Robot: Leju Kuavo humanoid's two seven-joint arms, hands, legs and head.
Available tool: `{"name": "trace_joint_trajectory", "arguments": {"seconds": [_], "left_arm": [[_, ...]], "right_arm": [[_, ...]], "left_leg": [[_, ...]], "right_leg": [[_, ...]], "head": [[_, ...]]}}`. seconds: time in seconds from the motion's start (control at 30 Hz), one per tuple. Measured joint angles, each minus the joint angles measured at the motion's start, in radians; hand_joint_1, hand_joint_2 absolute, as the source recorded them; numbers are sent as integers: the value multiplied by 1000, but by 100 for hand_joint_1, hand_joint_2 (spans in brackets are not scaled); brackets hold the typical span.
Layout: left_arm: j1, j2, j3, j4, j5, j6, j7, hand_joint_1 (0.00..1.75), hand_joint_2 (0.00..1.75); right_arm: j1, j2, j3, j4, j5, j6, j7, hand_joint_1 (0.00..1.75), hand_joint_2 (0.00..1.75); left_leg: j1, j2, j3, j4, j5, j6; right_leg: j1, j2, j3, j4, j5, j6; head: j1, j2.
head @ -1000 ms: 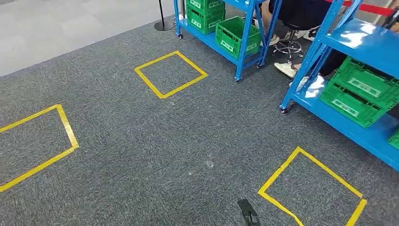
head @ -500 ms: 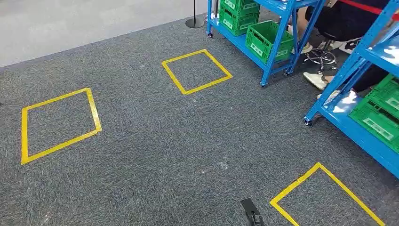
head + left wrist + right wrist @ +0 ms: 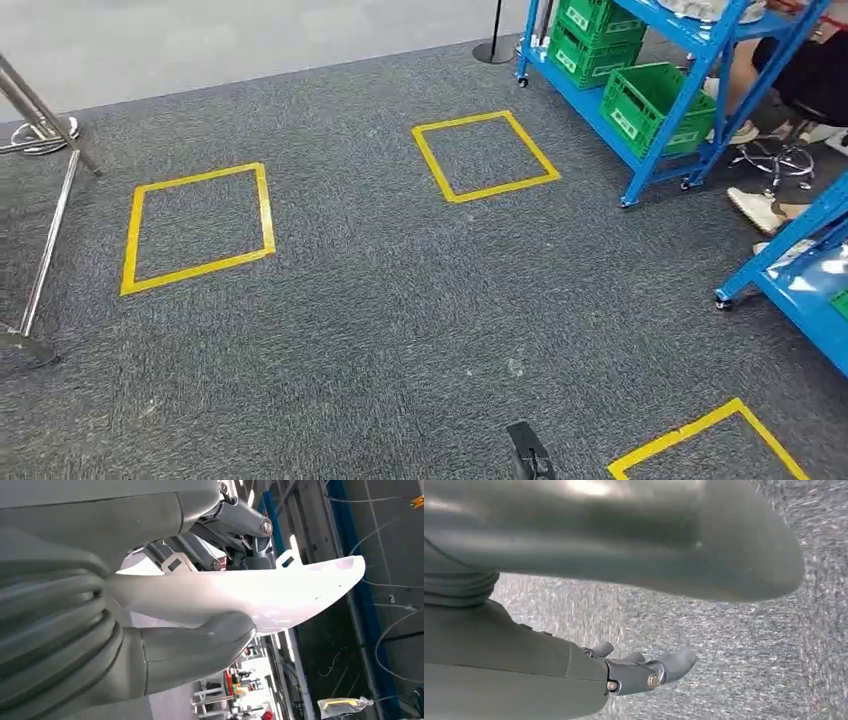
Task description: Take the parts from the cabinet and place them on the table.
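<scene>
Grey carpet (image 3: 380, 330) | three yellow tape squares (image 3: 197, 228) | left robot hand (image 3: 150, 625) holds one white part (image 3: 260, 592) | right robot hand (image 3: 644, 672) spread, empty

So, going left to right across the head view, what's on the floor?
Metal stand → left yellow tape square → middle yellow tape square → blue shelf rack with green crates.
</scene>
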Motion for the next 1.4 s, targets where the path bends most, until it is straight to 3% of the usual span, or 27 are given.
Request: {"name": "trace_joint_trajectory", "arguments": {"seconds": [0.03,0.07,0.1,0.13,0.2,0.23,0.27,0.33,0.37,0.4,0.57,0.63,0.73,0.8,0.83,0.87,0.9,0.93,1.03,1.07,1.13,1.17,1.23,1.27,1.33,1.37,1.4], "left_arm": [[0,0,0,2,0,0,1,175,175],[0,2,0,4,0,0,1,175,175],[-7,4,0,6,0,0,1,175,175],[-15,4,-1,10,0,0,1,175,175],[-12,4,-2,14,5,1,1,175,175],[-10,5,-2,17,6,2,1,175,175],[-8,7,-2,20,8,2,2,175,175],[-8,15,0,21,11,2,1,175,175],[-8,21,2,21,18,2,0,175,175],[-8,25,3,21,24,2,0,175,175],[-3,48,15,20,37,-5,-1,175,175],[-7,54,21,19,39,-5,-2,175,175],[5,56,21,22,42,-5,-2,175,175],[13,59,24,24,48,-4,-2,175,175],[16,61,28,25,51,-4,-3,175,175],[18,64,30,24,53,-3,-4,175,175],[19,66,31,25,56,-3,-5,175,175],[22,69,34,24,58,-3,-8,175,175],[29,81,41,26,71,-6,-14,175,175],[31,86,45,27,72,-6,-15,175,175],[23,87,46,30,75,-7,-16,175,175],[16,84,44,32,75,-9,-16,175,175],[14,75,39,44,71,-17,-14,175,175],[13,69,37,50,70,-19,-13,175,175],[5,63,32,57,69,-21,-13,175,175],[-2,59,30,58,68,-21,-14,175,175],[-9,57,28,58,67,-21,-17,175,175]], "right_arm": [[-1,0,0,0,0,0,-3,0,0],[-2,3,0,0,0,2,-6,0,0],[-1,3,0,0,1,4,-8,0,0],[1,3,0,0,1,8,-9,0,0],[7,3,-1,0,4,9,-8,0,0],[9,3,-1,0,4,9,-7,0,0],[9,3,-1,0,5,9,-6,0,0],[7,5,-1,0,5,9,-5,0,0],[6,6,-1,0,5,9,-5,0,0],[6,6,-1,0,5,9,-3,0,0],[-2,11,-1,0,14,11,-5,0,0],[-3,12,0,0,17,12,-5,0,0],[3,12,0,0,24,13,-5,0,0],[6,12,0,0,25,15,-4,0,0],[5,12,0,0,26,15,-4,0,0],[4,12,0,0,27,15,-3,0,0],[4,12,0,0,28,15,-1,0,0],[3,12,0,0,28,14,1,0,0],[-2,12,0,0,29,6,10,0,0],[-3,13,0,0,29,4,11,0,0],[-6,13,0,0,27,-3,13,0,0],[-6,13,0,0,26,-4,13,0,0],[-5,13,0,0,23,-6,7,0,0],[-5,14,0,0,22,-6,-1,0,0],[-7,13,0,0,21,-6,-10,0,0],[-9,13,0,0,21,-6,-14,0,0],[-9,13,0,0,22,-6,-20,0,0]], "left_leg": [[0,-8,-4,-3,3,-7],[1,18,-9,10,-2,-7],[-5,81,-25,42,-29,-11],[-5,114,-55,107,-70,-16],[-1,131,-124,260,-137,-23],[0,131,-144,301,-145,-26],[1,133,-137,291,-128,-27],[1,149,-64,157,-56,-27],[1,179,-11,63,-21,-26],[-6,227,15,11,-29,-13],[-1,166,16,0,-10,19],[1,147,14,-2,-7,30],[0,104,8,1,-6,33],[1,76,7,5,-6,32],[2,60,7,7,-6,30],[3,46,7,9,-6,26],[5,35,5,10,-5,22],[1,24,1,11,-5,13],[8,-7,-3,-3,7,-12],[7,-19,-14,-5,10,-19],[1,82,-35,50,-31,-20],[2,115,-68,123,-73,-25],[4,133,-136,278,-137,-30],[4,134,-148,307,-138,-30],[4,141,-100,225,-83,-30],[4,157,-44,126,-38,-28],[3,198,9,34,-8,-25]], "right_leg": [[-2,-10,7,-6,5,-8],[-7,-27,9,-17,14,-18],[-6,-35,11,-21,15,-24],[-4,-49,10,-21,16,-27],[-1,-75,10,-20,13,-31],[-1,-89,9,-19,12,-31],[-1,-102,10,-19,11,-31],[-1,-128,12,-17,6,-28],[-1,-139,14,-13,2,-25],[3,-149,17,-12,-2,-18],[7,-193,24,-9,-18,10],[-4,-84,-4,66,-66,18],[-4,-48,-119,294,-155,20],[-6,-46,-116,269,-111,18],[-7,-40,-80,188,-62,15],[-10,-22,-36,93,-15,13],[-13,19,0,15,4,10],[-10,36,4,5,-8,14],[0,0,4,1,0,-2],[-9,-14,10,-10,8,-12],[-9,-38,12,-20,16,-25],[-6,-50,11,-20,16,-27],[-4,-78,10,-19,13,-30],[-3,-91,10,-19,13,-30],[-4,-116,11,-17,10,-28],[-4,-129,13,-15,7,-25],[-2,-139,16,-12,3,-21]], "head": [[0,0],[-1,0],[-6,0],[-8,0],[-8,0],[-8,0],[-8,0],[-8,0],[-8,0],[-8,0],[-6,0],[-3,0],[-1,0],[-1,0],[-1,0],[-1,0],[-1,0],[-2,0],[-1,0],[-1,0],[-6,0],[-6,0],[-6,0],[-6,0],[-6,0],[-6,0],[-6,0]]}}
